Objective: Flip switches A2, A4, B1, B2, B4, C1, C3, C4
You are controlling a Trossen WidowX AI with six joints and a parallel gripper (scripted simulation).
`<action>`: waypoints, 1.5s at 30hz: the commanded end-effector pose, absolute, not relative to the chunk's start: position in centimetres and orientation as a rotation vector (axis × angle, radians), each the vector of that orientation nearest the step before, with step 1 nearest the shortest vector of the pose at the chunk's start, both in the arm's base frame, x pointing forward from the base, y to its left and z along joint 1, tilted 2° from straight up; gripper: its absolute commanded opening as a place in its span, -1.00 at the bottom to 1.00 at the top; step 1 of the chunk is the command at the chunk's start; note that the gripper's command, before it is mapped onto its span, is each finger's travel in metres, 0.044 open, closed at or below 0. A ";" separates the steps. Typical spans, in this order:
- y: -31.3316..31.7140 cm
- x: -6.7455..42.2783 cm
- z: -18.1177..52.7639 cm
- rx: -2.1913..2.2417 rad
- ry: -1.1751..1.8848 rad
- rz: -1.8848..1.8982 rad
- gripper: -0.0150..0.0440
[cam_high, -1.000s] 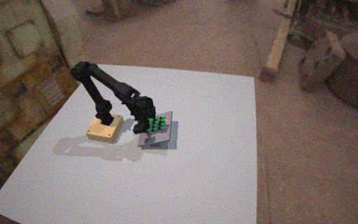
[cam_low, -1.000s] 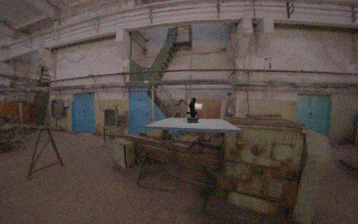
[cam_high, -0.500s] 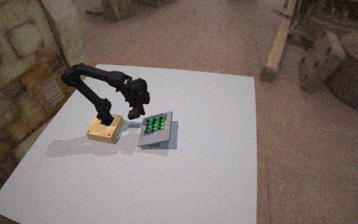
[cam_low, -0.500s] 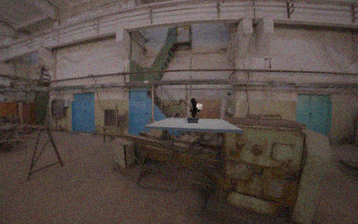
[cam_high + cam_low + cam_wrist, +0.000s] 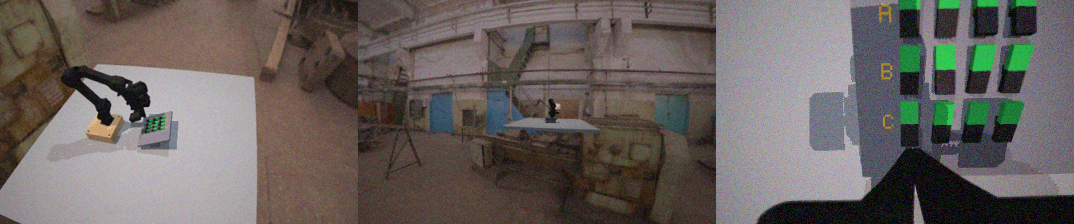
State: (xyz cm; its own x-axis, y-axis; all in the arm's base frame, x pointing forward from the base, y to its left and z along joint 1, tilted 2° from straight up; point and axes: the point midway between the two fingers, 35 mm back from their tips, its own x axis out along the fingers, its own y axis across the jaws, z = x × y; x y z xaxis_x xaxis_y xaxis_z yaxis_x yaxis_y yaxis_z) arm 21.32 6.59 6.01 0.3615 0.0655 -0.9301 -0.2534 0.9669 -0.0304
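Note:
The grey switch panel point(image 5: 154, 138) point(image 5: 870, 95) lies on the table just in front of the arm, with three rows of green and black rocker switches point(image 5: 156, 123). In the wrist view the yellow letters A, B and C stand at the left of the rows. My gripper point(image 5: 137, 117) point(image 5: 912, 155) is shut and empty. Its closed tips point at the near black end of switch C1 point(image 5: 909, 123), at the panel's near left corner. I cannot tell whether the tips touch it. In the exterior view the arm point(image 5: 551, 108) is only a small dark shape.
The arm stands on a wooden base block point(image 5: 104, 130) on a white table top point(image 5: 210, 140) point(image 5: 568, 125). The panel's support casts a grey shadow beside it. Old machines and crates stand around the table, far from the arm.

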 end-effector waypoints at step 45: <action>6.7 22.2 3.5 -0.178 1.181 0.201 -0.49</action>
